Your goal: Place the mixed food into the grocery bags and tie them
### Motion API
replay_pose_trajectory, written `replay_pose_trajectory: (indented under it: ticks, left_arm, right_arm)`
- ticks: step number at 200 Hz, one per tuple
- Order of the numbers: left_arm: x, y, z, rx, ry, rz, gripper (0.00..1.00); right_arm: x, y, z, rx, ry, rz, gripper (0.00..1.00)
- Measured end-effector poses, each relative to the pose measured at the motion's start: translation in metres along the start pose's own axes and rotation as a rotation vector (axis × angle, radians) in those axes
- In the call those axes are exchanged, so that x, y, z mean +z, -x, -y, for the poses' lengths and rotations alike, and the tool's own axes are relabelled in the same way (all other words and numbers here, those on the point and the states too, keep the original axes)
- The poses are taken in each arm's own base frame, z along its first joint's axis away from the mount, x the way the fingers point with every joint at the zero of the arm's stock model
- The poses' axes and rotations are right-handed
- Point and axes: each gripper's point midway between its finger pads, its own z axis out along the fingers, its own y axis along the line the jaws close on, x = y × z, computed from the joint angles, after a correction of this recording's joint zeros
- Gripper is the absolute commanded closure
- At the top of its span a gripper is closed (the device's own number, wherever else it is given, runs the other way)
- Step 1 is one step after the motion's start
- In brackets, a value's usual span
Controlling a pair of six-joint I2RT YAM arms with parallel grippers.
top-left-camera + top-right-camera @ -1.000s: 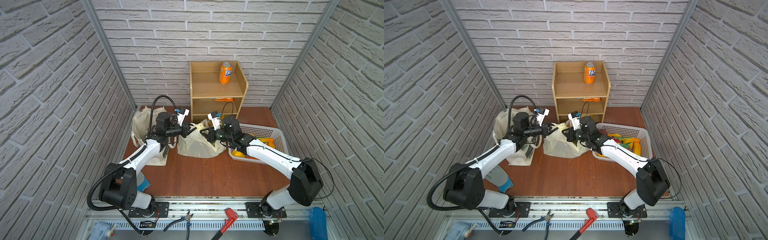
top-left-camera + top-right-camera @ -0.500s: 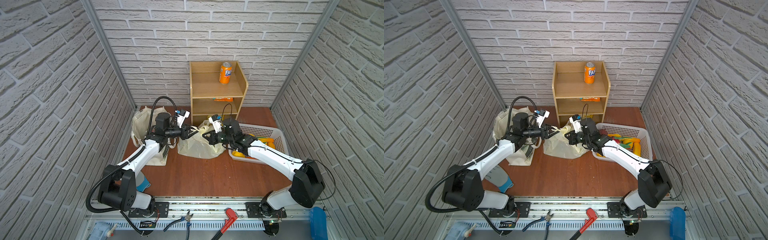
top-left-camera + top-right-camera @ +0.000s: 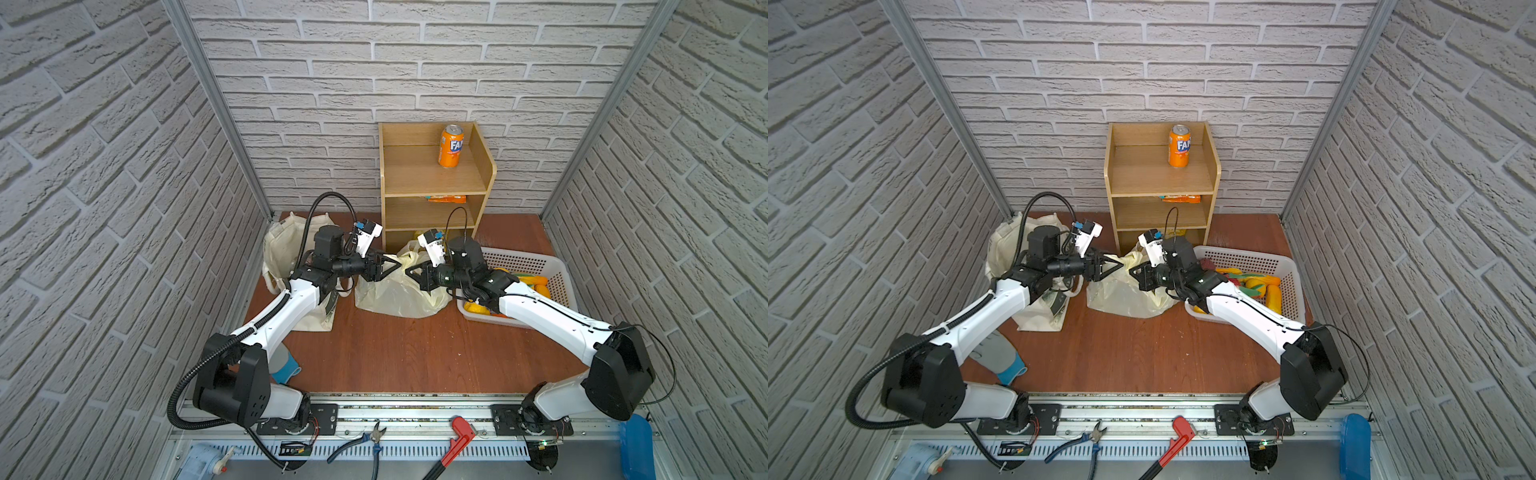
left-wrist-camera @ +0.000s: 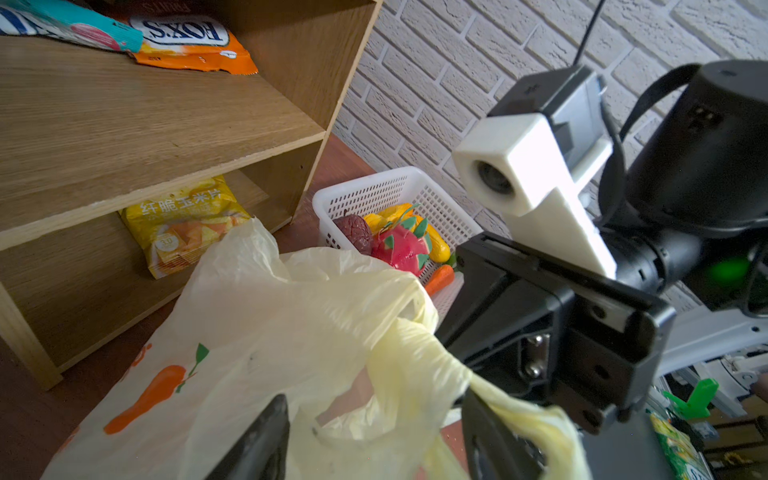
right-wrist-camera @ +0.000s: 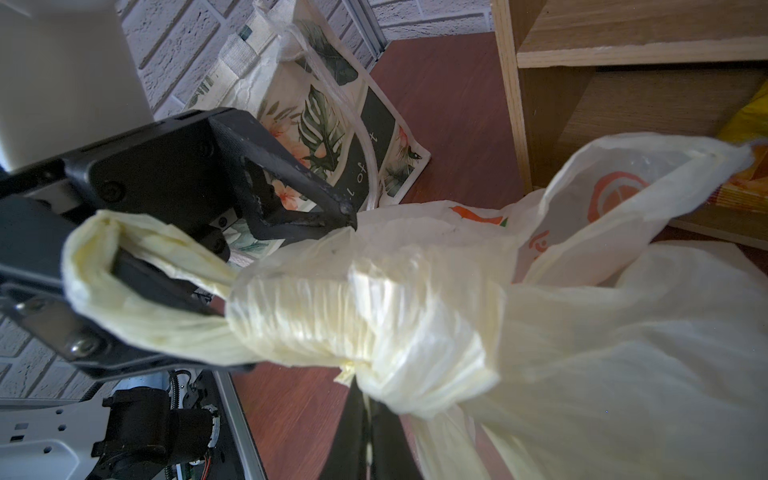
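While my right end effector (image 5: 362, 401) pinches the half-tied plastic carrier bag (image 3: 395, 291), left end effector (image 4: 374, 430) released, toy produce (image 3: 530, 282) in the basket (image 3: 519, 259) at three o'clock awaits.

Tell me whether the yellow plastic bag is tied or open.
Tied: the plastic bag's handles wrap into a knot in the right wrist view, one loop hooked on the open left claw. How tight, cannot tell.

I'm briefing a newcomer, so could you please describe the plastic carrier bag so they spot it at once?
Find the wooden shelf unit against the back wall. Just in front of it, between the cream canvas tote and the white perforated basket, lies the plastic carrier bag. Alone among them it is thin, crinkled and pale yellow, printed with orange fruit.
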Motion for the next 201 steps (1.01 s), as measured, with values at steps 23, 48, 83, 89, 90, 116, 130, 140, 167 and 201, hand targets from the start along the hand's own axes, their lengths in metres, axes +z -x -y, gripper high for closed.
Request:
replay_pose_trajectory:
  ticks: [23, 48, 83, 89, 90, 116, 130, 140, 167, 201]
  left_arm:
    - [0.006, 0.001, 0.002, 0.008, -0.012, -0.027, 0.32]
    - [0.01, -0.007, 0.004, -0.006, -0.032, -0.061, 0.32]
    - [0.012, -0.017, 0.003, -0.028, -0.04, -0.101, 0.3]
    - [0.012, -0.017, 0.004, -0.027, -0.04, -0.104, 0.29]
    - [0.012, -0.017, 0.004, -0.028, -0.04, -0.104, 0.29]
    - [0.013, -0.015, 0.004, -0.03, -0.041, -0.098, 0.29]
    - [0.014, -0.012, 0.004, -0.031, -0.042, -0.088, 0.29]
    - [0.016, -0.01, 0.004, -0.029, -0.044, -0.083, 0.29]
    - [0.025, -0.007, 0.003, -0.027, -0.053, -0.084, 0.3]
    - [0.034, -0.012, 0.0, -0.04, -0.056, -0.099, 0.41]
  right_arm:
    - [0.0, 0.0, 0.0, 0.0, 0.0, 0.0, 0.95]
    - [0.0, 0.0, 0.0, 0.0, 0.0, -0.001, 0.94]
    - [0.0, -0.001, 0.001, 0.001, -0.005, -0.005, 0.95]
    - [0.0, -0.002, 0.001, 0.0, -0.006, -0.006, 0.95]
    - [0.0, -0.002, 0.001, 0.0, -0.006, -0.006, 0.94]
    - [0.0, -0.002, 0.002, -0.001, -0.007, -0.008, 0.95]
    - [0.0, -0.003, 0.002, 0.0, -0.008, -0.009, 0.95]
    - [0.0, -0.003, 0.002, 0.0, -0.008, -0.01, 0.95]
    - [0.001, -0.006, 0.004, 0.002, -0.011, -0.016, 0.94]
    - [0.0, -0.007, 0.004, -0.002, -0.013, -0.019, 0.94]
